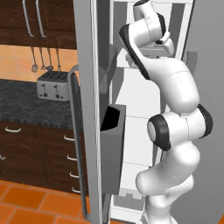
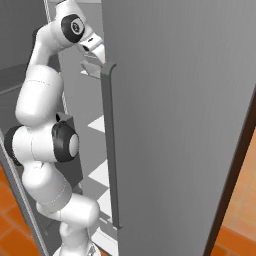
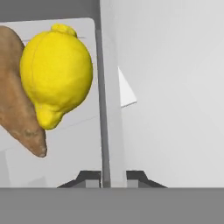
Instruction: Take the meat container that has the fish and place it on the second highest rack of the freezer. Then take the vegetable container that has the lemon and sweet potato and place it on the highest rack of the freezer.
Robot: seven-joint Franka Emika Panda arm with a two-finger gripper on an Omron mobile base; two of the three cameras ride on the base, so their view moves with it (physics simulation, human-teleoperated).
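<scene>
Up inside the freezer (image 1: 144,109), the pincer (image 3: 105,178) is clenched on the tray's rim (image 3: 105,109); lemon (image 3: 56,74) touches sweet potato (image 3: 17,109).

Glossy white, rounded multi-segment robot arm (image 1: 173,83) w/ fat tubular links, black bands at joints. Round black-ringed cap w/ grey centre on upper joint (image 2: 73,27). Faint dotted seam lines on shells. Small dark fingertips (image 3: 92,177) w/ grey faces on gripper.

Tray wall (image 3: 106,109) sits between the fingertips, lemon (image 3: 57,74) and sweet potato (image 3: 17,109) crowding left, bare white freezer wall (image 3: 175,87) right.
</scene>
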